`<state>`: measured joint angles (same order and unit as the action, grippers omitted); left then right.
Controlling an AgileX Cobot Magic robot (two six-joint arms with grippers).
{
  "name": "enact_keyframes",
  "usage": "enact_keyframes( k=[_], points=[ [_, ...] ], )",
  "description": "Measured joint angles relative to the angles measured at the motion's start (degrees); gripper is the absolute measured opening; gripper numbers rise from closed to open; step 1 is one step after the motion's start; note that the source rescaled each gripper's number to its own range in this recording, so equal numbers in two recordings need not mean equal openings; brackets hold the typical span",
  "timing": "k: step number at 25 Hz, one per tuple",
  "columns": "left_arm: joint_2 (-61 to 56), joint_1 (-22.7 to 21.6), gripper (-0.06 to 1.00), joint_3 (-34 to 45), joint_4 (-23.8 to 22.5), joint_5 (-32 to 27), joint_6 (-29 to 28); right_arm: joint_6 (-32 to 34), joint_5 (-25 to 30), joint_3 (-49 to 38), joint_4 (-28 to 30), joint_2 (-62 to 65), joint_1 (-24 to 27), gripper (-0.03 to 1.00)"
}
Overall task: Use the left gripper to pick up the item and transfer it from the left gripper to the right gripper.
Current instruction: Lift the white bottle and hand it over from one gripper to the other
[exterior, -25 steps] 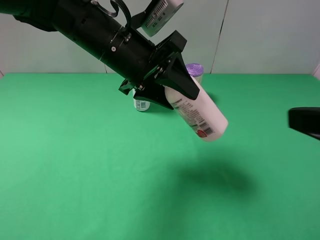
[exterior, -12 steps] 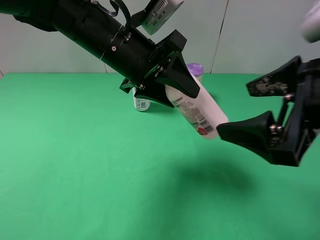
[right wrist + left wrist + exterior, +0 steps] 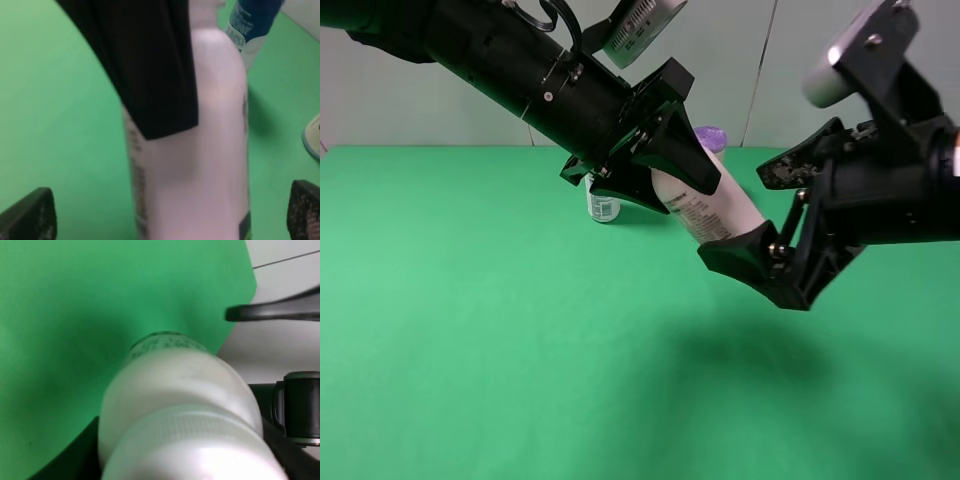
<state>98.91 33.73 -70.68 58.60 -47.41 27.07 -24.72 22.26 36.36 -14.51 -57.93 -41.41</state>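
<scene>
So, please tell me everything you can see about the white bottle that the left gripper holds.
The white bottle looks like smooth plastic, with a ribbed white screw cap and small print along its side. It hangs tilted above the green table, held near its cap end by the left gripper. Its lower end sits between the open jaws of the right gripper, which do not touch it in the right wrist view.

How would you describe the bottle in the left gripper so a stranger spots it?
Over the green table, the left gripper holds a white bottle tilted in midair, facing the right gripper. Unlike the small bottle and purple-lidded can standing behind, it's airborne.
</scene>
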Motion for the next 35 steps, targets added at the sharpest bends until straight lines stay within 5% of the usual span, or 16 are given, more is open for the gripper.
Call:
enact_keyframes(
  k=[28,30,31,33,34,35],
  points=[
    [0.00,0.00,0.00,0.00,0.00,0.00,0.05,0.00,-2.89,3.74,0.21,-13.76,0.00,1.00],
    [0.00,0.00,0.00,0.00,0.00,0.00,0.05,0.00,-3.05,3.74,0.21,-13.76,0.00,0.84],
    [0.00,0.00,0.00,0.00,0.00,0.00,0.05,0.00,-3.05,3.74,0.21,-13.76,0.00,0.64],
    [0.00,0.00,0.01,0.00,-0.05,-0.25,0.05,0.00,-3.05,3.74,0.51,-13.76,0.00,0.07],
    [0.00,0.00,0.01,0.00,-0.05,-0.34,0.05,0.00,-2.98,3.74,0.51,-13.76,0.00,0.00],
    [0.00,0.00,0.01,0.00,-0.05,-0.37,0.05,0.00,-2.98,3.74,0.62,-13.76,0.00,0.07]
  ],
)
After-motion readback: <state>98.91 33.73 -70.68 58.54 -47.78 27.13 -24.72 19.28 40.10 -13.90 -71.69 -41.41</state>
